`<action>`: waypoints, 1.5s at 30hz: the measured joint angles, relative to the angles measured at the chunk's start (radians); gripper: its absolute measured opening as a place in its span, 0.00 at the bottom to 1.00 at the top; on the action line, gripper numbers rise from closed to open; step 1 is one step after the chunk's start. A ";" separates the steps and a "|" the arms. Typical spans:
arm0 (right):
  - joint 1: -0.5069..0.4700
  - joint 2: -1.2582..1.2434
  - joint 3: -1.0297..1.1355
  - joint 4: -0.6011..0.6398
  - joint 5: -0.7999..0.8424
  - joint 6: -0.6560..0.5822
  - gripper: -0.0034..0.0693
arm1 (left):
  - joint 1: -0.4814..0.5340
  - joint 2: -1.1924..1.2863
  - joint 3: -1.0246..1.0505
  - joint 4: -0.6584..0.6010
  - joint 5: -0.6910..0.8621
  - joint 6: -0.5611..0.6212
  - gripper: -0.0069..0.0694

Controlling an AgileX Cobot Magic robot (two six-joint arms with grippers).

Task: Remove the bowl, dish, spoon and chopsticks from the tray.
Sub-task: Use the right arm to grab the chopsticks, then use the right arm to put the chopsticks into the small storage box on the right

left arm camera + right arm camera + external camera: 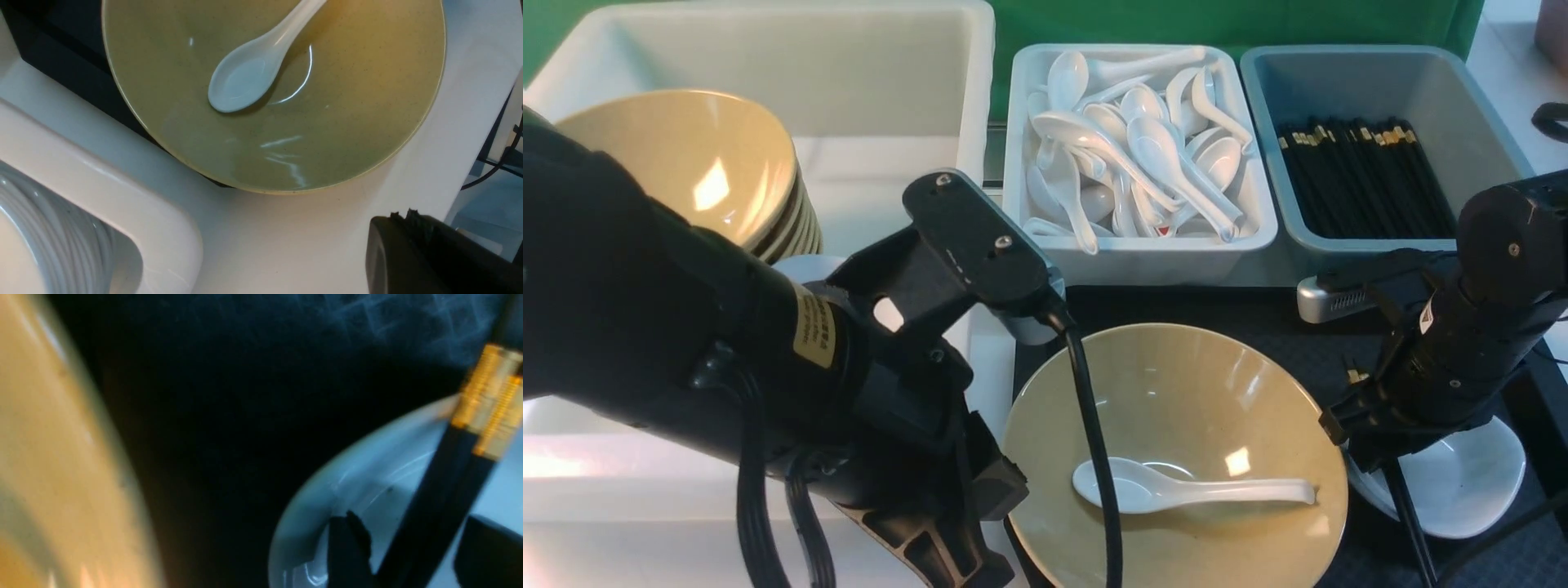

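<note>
Left arm point(686, 327) fills the near left of the front view, its left gripper point(947, 523) hanging beside the bowl's point(1201, 392) rim; those fingers are together. The step in hand appears to be the chopsticks point(441, 490): they lie slanted across the dish point(1470, 482) at the tray's point(1307, 335) right side, gold bands toward the far end. The right gripper point(412, 547) has one dark finger point(347, 547) on each side of the pair, but the blurred wrist view does not show whether they already pinch. The next move, as I judge it, calls for a firm close on both sticks together, a lift clear of the dish, then a carry to the grey-blue bin point(1339, 90), which holds a row of black chopsticks. Beside the dish, the bowl sits on the tray with the spoon point(1176, 490) lying inside, scoop toward the left arm. Behind it, the middle bin point(1135, 253) is piled with white spoons. The big white bin point(980, 98) at left holds a bowl stack point(711, 163).
</note>
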 joint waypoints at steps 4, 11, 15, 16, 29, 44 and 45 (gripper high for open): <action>0.000 0.000 0.000 0.000 0.006 0.001 0.31 | 0.000 0.000 0.000 0.015 0.000 0.000 0.08; 0.000 -0.059 -0.014 0.000 0.091 0.002 0.26 | 0.000 0.000 0.000 0.046 0.006 0.000 0.08; 0.000 -0.138 -0.102 -0.009 0.130 0.002 0.26 | 0.000 0.000 0.000 0.054 0.010 0.000 0.08; 0.000 -0.154 -0.145 -0.021 0.140 0.002 0.26 | 0.000 0.000 0.000 0.055 0.012 0.000 0.08; -0.152 0.206 -0.992 -0.081 0.141 0.078 0.26 | 0.000 0.000 0.000 0.057 0.012 -0.051 0.08; -0.205 0.609 -1.354 -0.082 0.083 0.194 0.53 | 0.000 0.000 -0.003 0.058 -0.077 -0.183 0.08; -0.203 0.609 -1.356 -0.081 0.124 0.186 0.59 | 0.000 0.000 -0.012 0.062 -0.084 -0.183 0.08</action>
